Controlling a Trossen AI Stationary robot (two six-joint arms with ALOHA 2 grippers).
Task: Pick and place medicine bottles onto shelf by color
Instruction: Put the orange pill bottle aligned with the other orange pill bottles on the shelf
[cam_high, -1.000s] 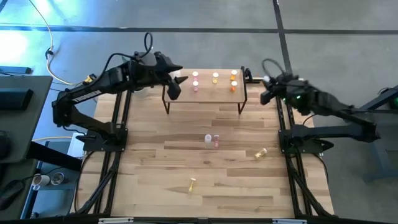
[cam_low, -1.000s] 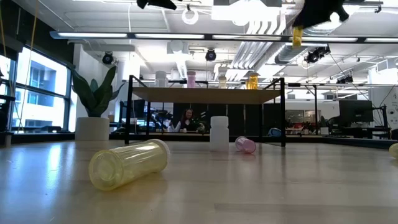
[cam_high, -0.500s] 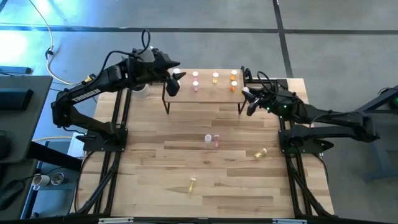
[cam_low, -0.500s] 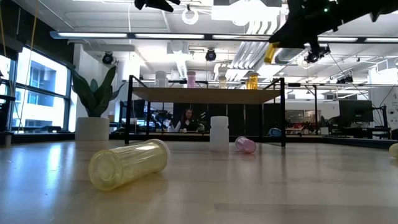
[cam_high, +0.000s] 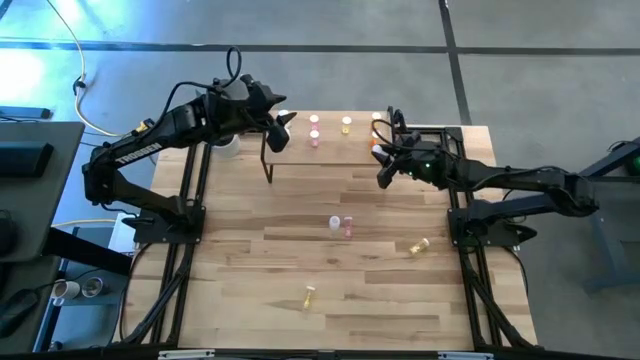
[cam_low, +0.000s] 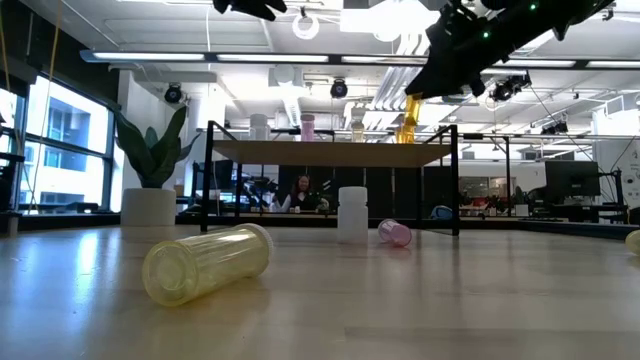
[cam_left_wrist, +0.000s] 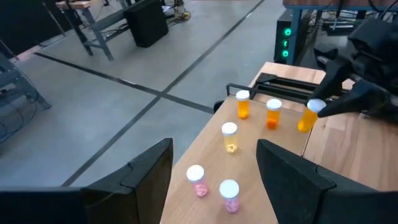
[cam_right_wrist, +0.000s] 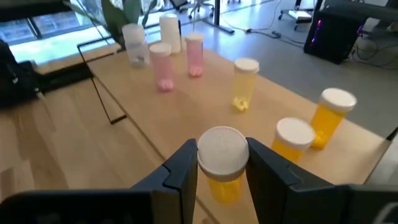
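Bottles first — from the high view we count pink (cam_high: 314, 137), pale yellow (cam_high: 346, 124) and orange (cam_high: 377, 120) ones standing on the shelf (cam_high: 300, 160). Our right gripper (cam_high: 381, 152) sits over the shelf's right end; the left gripper (cam_high: 281, 130) hovers at its left end. Down on the tabletop (cam_high: 250, 270) we've got a white and pink pair (cam_high: 341, 226) and two stray yellow ones (cam_high: 417, 245).

Low view: the held orange bottle (cam_low: 412, 118) hangs tilted just above the shelf board, right beside the orange one already there. A yellow bottle (cam_low: 208, 263) lies up close.

Left wrist view: left fingers (cam_left_wrist: 152, 174) spread wide, nothing between them — five capped bottles stand beyond.

Right wrist view: right fingers (cam_right_wrist: 264, 168) pinch the orange bottle by its white cap (cam_right_wrist: 222, 149), which faces us.
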